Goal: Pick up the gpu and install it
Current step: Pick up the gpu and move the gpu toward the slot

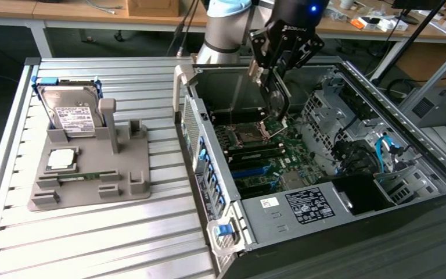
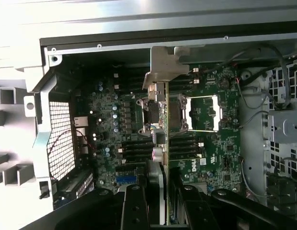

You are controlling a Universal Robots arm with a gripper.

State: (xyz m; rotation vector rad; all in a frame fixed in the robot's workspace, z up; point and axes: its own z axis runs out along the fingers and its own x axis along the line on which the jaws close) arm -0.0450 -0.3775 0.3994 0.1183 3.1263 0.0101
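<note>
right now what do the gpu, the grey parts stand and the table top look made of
gpu: dark circuit board, probably fibreglass laminate, with a dull silvery metal bracket. grey parts stand: matte plastic, judging by its uniform colour. table top: ribbed metal, likely aluminium, pale sheen.

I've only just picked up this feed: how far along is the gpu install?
Pickup looks done: the tool is shut on the gpu, which it holds on edge above the motherboard inside the open case. The card is not yet seated in a slot.
</note>
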